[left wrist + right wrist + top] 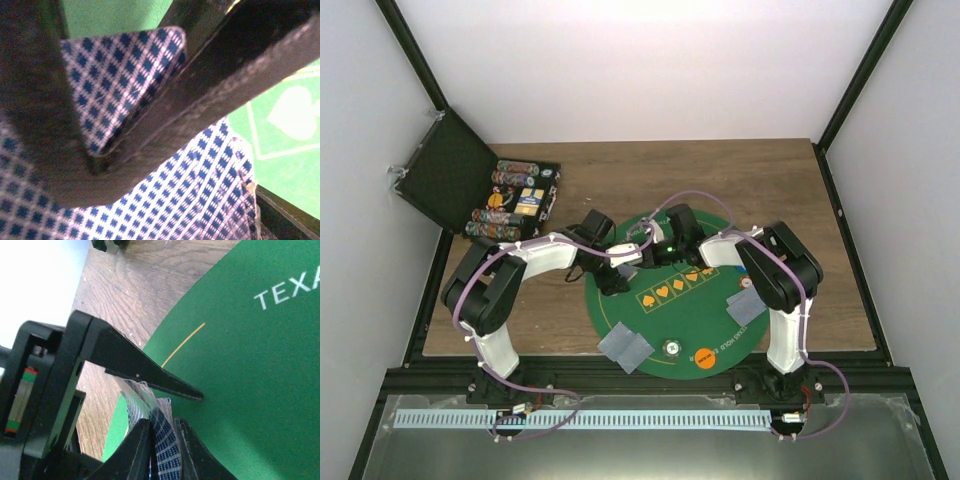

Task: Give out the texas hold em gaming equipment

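Right gripper (164, 425): fingers closed on a thin stack of playing cards (161, 440), held on edge between the pads. The backs are pale with a dense blue check, and the edges are white and slightly fanned at the top.

Left gripper (615, 275): it sits just beside the held stack at its 8 o'clock in the overhead view. One of its fingers (150, 372) lies across the fanned card edges. From the left wrist, its fingers stand apart with a checked card back showing in the gap and more checked backs below (very close, partly blurred). I cannot tell whether they press on a card.

Position: the stack and both grippers sit over the round green mat (670, 322), at about 10 o'clock from its centre. A row of yellow suit symbols (670, 287) is printed below them.

Elsewhere on the mat:
- A grey-blue pile of cards (625, 348) overhangs the rim at 7 o'clock.
- A second pile (745, 305) lies at 3 o'clock.
- A pale token (672, 347) and an orange token (705, 357) lie near each other at 6 o'clock.

Off the mat, at its 10 o'clock, an open black case (450, 180) holds rows of chips (510, 205) on the wooden table (760, 180).
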Motion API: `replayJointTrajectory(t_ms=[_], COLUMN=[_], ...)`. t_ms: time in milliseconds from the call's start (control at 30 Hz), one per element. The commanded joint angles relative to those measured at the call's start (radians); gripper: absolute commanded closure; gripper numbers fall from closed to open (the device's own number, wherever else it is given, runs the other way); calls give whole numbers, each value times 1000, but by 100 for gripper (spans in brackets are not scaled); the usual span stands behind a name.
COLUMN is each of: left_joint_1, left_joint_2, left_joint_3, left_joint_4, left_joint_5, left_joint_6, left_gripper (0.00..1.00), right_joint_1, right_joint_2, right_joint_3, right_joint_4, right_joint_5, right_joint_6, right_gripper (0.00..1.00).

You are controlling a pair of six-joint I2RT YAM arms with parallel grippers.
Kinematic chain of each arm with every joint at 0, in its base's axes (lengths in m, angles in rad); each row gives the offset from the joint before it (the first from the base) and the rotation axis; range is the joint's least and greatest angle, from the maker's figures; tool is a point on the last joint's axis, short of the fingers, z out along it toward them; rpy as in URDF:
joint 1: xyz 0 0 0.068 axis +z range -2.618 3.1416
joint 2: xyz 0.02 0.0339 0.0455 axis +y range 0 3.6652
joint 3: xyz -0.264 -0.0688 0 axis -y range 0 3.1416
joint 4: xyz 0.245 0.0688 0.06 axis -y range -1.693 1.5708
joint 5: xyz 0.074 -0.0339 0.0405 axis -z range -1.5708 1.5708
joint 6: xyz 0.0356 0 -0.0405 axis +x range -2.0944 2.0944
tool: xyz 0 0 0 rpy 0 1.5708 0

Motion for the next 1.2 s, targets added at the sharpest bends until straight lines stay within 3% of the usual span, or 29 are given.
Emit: replayJointTrajectory(t_ms=[0,100,533,900,1167], left_joint_1=[5,7,7,14,17], left_joint_2=[-1,-1,12,59,113], left_joint_3=[0,-1,13,58,95], left_joint_4=[-9,-12,-38,-149,-184], left_joint_5=[-35,-25,-22,33,14], left_joint_6=[18,21,65,119,121], left_gripper=[19,23,22,14,13], right_joint_1=[-2,-2,-8,-25,-29], right_joint_2=[17,14,-60,-41,-85], right_joint_3=[22,28,-23,-11,-36], right_joint_4=[-89,-119,-126,-126,-135], right_joint_5=[-43,-34,20,30,69], right_joint_6=[-110,-137,-133,-108,-94], right_gripper=[80,74,54,51,51])
